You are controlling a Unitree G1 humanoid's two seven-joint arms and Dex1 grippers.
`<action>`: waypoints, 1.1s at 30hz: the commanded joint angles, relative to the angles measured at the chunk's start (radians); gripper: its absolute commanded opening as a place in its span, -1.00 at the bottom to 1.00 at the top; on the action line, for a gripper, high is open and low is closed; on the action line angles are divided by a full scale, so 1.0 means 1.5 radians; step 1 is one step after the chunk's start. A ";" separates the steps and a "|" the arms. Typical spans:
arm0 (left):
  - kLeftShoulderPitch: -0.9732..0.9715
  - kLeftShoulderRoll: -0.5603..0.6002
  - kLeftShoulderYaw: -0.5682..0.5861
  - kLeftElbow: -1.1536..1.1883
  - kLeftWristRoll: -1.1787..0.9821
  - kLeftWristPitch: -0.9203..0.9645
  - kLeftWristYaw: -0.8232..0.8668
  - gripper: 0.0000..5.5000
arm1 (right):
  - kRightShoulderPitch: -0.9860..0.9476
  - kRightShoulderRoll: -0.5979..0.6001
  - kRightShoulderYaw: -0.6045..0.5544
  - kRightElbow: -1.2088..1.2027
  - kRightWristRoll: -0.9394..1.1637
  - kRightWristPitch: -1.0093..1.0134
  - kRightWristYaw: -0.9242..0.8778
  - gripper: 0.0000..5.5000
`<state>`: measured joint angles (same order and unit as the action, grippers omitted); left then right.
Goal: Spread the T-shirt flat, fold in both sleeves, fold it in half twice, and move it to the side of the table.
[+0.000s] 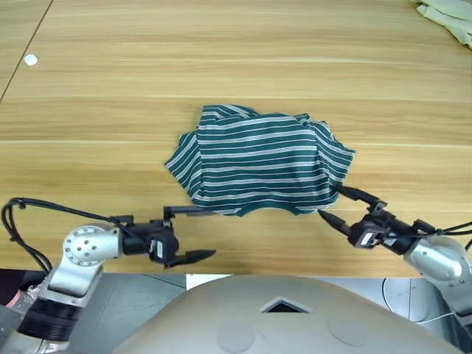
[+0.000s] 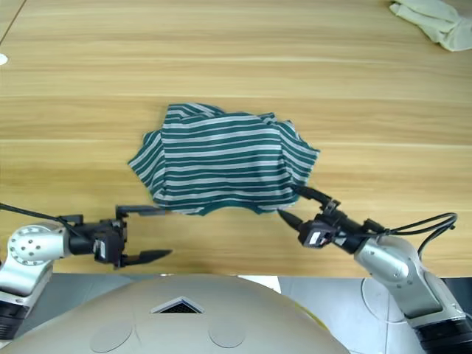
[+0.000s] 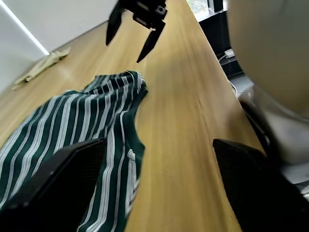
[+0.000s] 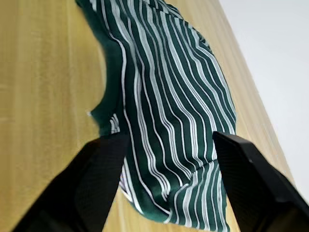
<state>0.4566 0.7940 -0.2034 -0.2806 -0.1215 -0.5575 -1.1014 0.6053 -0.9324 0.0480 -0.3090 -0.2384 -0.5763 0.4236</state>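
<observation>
A dark green T-shirt (image 1: pixel 259 159) with thin white stripes lies mostly flat, with a few folds, in the middle of the wooden table (image 1: pixel 110 110). My left gripper (image 1: pixel 193 233) stands open just off the shirt's near left corner, its far finger almost at the hem. At the shirt's near right corner my right gripper (image 1: pixel 341 206) is open too, one fingertip touching the cloth edge. The left wrist view has the shirt (image 3: pixel 72 140) between its fingers and the right gripper (image 3: pixel 136 33) farther off. The shirt's hem (image 4: pixel 159 106) lies between the right wrist's fingers.
A pale cream cloth (image 1: pixel 446 16) lies at the table's far right corner. A small white round object (image 1: pixel 30 60) sits at the far left. The table's near edge (image 1: pixel 295 274) runs just behind both grippers.
</observation>
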 commanded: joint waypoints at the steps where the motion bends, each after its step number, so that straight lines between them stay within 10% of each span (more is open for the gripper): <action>1: 0.002 -0.006 -0.044 0.006 0.087 -0.023 0.022 0.49 | 0.030 0.003 -0.010 -0.044 -0.036 0.016 0.025 0.17; 12: -0.100 -0.087 -0.094 0.156 0.364 -0.046 0.234 0.49 | 0.041 0.054 -0.043 0.065 -0.141 0.057 -0.036 0.17; 33: -0.113 -0.002 -0.059 0.155 0.363 0.017 0.299 0.49 | -0.085 0.096 0.102 0.160 -0.184 0.022 -0.044 0.17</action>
<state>0.2495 0.7604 -0.2686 -0.0868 0.3775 -0.5872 -0.6142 0.4630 -0.7666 0.1953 -0.1288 -0.4519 -0.5917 0.3279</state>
